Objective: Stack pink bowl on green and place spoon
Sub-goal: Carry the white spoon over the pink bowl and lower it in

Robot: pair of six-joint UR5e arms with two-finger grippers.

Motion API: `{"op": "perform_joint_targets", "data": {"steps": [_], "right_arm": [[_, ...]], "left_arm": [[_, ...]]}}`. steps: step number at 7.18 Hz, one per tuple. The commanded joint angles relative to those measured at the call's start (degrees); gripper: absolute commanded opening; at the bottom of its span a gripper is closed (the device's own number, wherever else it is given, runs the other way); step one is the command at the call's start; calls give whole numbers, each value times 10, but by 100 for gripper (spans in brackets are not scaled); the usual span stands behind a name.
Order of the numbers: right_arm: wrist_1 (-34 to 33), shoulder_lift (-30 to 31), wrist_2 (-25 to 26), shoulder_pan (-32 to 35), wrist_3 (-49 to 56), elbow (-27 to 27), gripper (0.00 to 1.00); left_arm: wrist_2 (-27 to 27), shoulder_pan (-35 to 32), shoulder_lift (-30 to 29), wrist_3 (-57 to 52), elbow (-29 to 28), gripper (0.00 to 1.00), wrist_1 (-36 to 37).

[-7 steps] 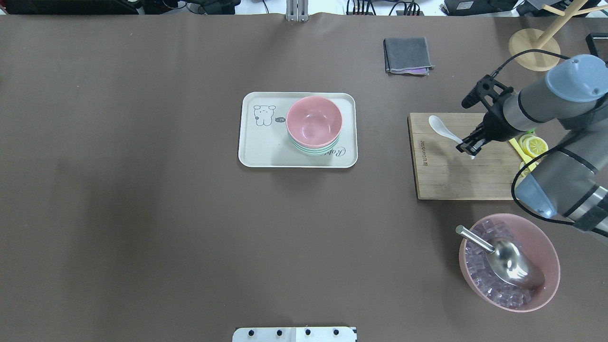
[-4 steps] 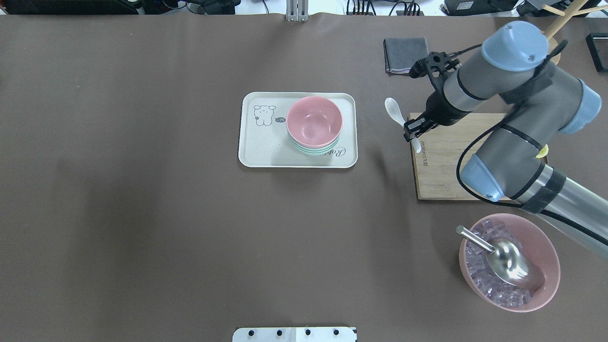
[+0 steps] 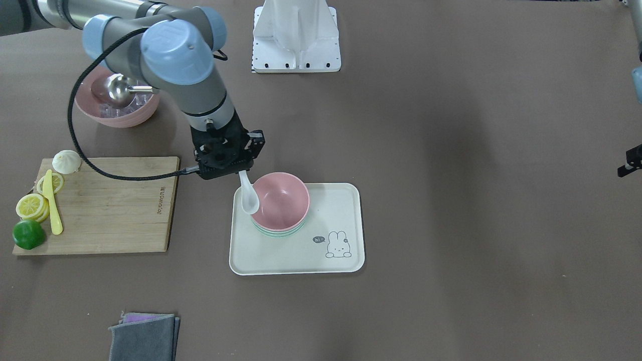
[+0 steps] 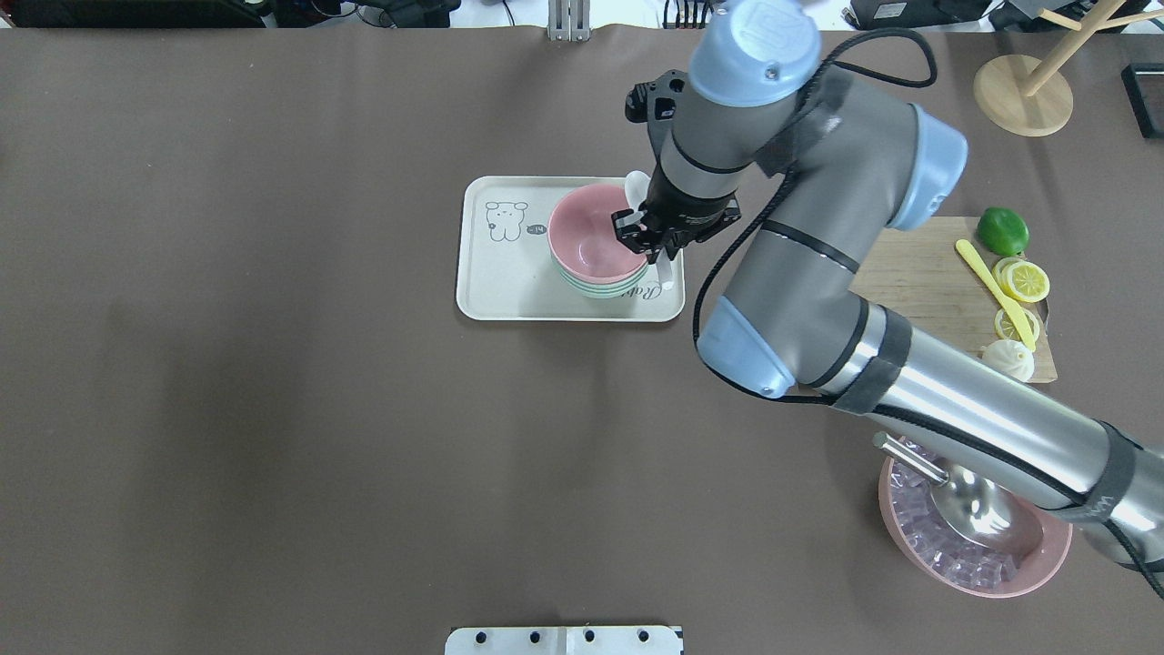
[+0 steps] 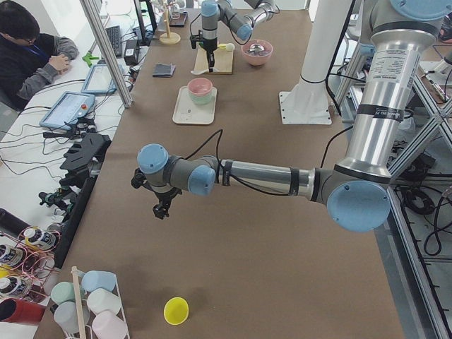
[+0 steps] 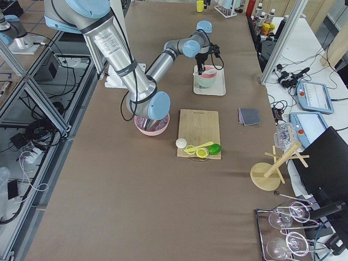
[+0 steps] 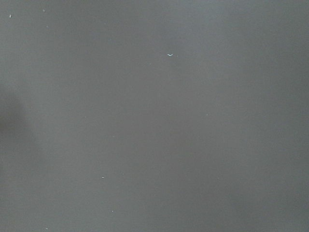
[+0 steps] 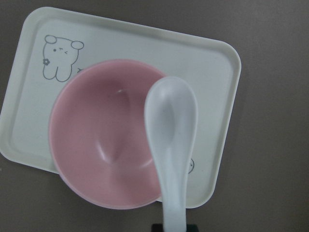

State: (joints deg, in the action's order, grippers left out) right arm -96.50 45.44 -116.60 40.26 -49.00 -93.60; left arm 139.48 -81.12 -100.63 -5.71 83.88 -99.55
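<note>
White ceramic, or maybe plastic, is the spoon, and the right gripper pinches it by the handle with both fingers pressed on it. The spoon is held in the air at the edge of the pink bowl, on the side which faces the cutting board. In the right wrist view the scoop end lies over the rim and a part of the inside of the pink bowl. If the spoon touches the rim or only hangs above it, I cannot tell.

The pink bowl sits inside the green bowl, of which only the pale green rim shows under it. Both stand upright on the cream tray, in the half away from the small rabbit drawing. The tray lies near the middle of the brown table.

The left gripper is well apart from the tray, above the bare table at the robot's left end. Its wrist camera shows only the brown cover, and I cannot tell how its fingers stand.

On the cutting board lie lemon slices and a lime. Near the board stands an ice bowl with a metal scoop in it. A grey cloth lies at the table edge on the operators' side.
</note>
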Motion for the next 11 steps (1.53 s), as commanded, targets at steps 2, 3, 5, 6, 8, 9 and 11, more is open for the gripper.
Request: {"op": "perform_joint_targets", "data": {"steps": [2, 3, 5, 6, 8, 9, 11], "right_arm": [[-16, -75, 17, -16, -10, 94, 0], [-16, -70, 19, -21, -8, 96, 0], [-17, -70, 22, -25, 0, 106, 0], [-16, -69, 22, -26, 5, 106, 0], [-16, -68, 38, -27, 10, 106, 77], [-16, -68, 53, -27, 34, 105, 95], [-10, -60, 50, -17, 39, 99, 99]], "left_arm": [[0, 0, 0, 0, -6, 99, -4], [0, 0, 0, 0, -6, 99, -4], [0, 0, 0, 0, -6, 99, -4], [0, 0, 0, 0, -6, 99, -4], [0, 0, 0, 0, -6, 99, -3], [0, 0, 0, 0, -6, 99, -2], [-6, 1, 1, 1, -14, 99, 9]]}}
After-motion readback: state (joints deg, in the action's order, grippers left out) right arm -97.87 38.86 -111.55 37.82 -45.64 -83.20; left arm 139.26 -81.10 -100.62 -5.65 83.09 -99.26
